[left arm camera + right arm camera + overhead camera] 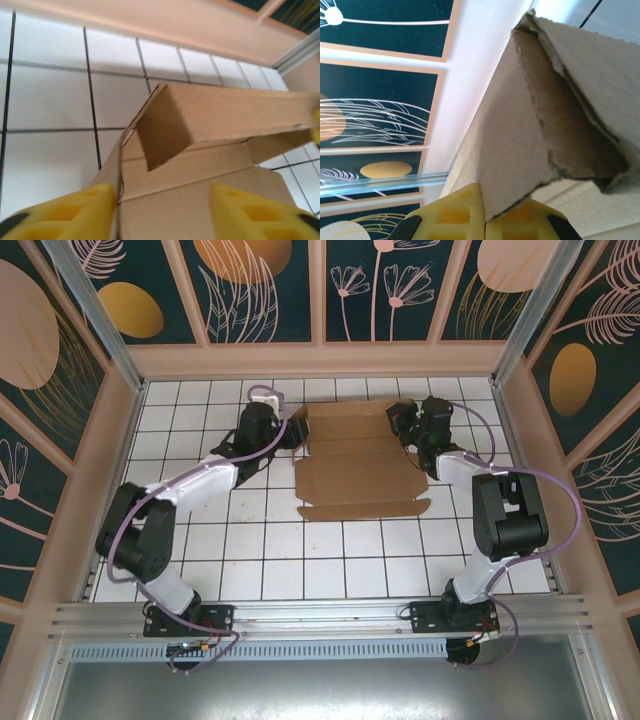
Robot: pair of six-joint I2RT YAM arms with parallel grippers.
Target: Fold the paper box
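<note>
Half-built: the box (360,465) sits at the far middle of the tiled worktop (250,560), between the two arms, and most of it lies flat as an open sheet. Only its far wall (235,115) stands up from the crease and leans over the base, with an end flap (157,135) turned inward at the left corner. The near panels and the scalloped front edge lie unfolded on the tiles. The left pincer (162,210) is at the box's left far corner, its yellow fingers (75,212) wide apart either side of the cardboard and gripping nothing. The right pincer (484,215) is at the opposite end, closed tight on the ragged edge of a raised flap. By the look of it the job is in its early stage, with the side walls, front wall and lid not yet formed.
</note>
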